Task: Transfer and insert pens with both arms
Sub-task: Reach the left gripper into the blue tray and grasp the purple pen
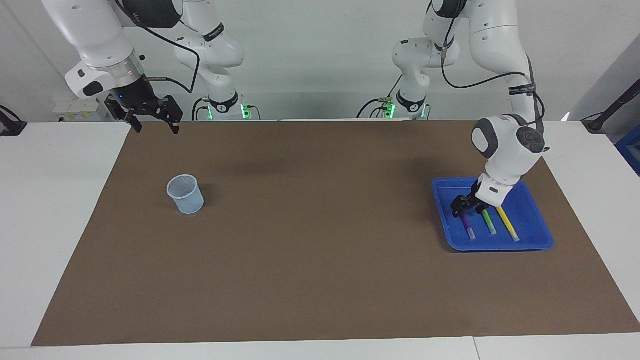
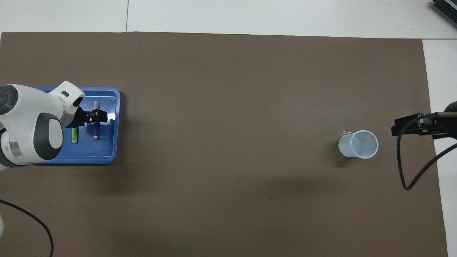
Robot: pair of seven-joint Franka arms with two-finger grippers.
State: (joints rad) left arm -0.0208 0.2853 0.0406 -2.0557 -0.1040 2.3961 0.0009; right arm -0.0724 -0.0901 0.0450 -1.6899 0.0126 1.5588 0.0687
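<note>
Three pens lie side by side in a blue tray [image 1: 531,242] at the left arm's end of the table: purple [image 1: 469,229], green [image 1: 490,224] and yellow [image 1: 508,224]. My left gripper [image 1: 468,207] is low in the tray, open, with its fingers on either side of the purple pen's middle. In the overhead view it [image 2: 95,117] covers the middle of the purple pen [image 2: 96,130]. The green pen [image 2: 74,135] partly shows there, and the arm hides the yellow one. My right gripper [image 1: 154,125] waits open, raised over the mat's edge.
A pale blue mesh cup [image 1: 185,194] stands upright on the brown mat [image 1: 320,260] toward the right arm's end, also seen from overhead [image 2: 358,144]. White tabletop borders the mat. The right arm's black cable [image 2: 410,171] hangs beside the cup.
</note>
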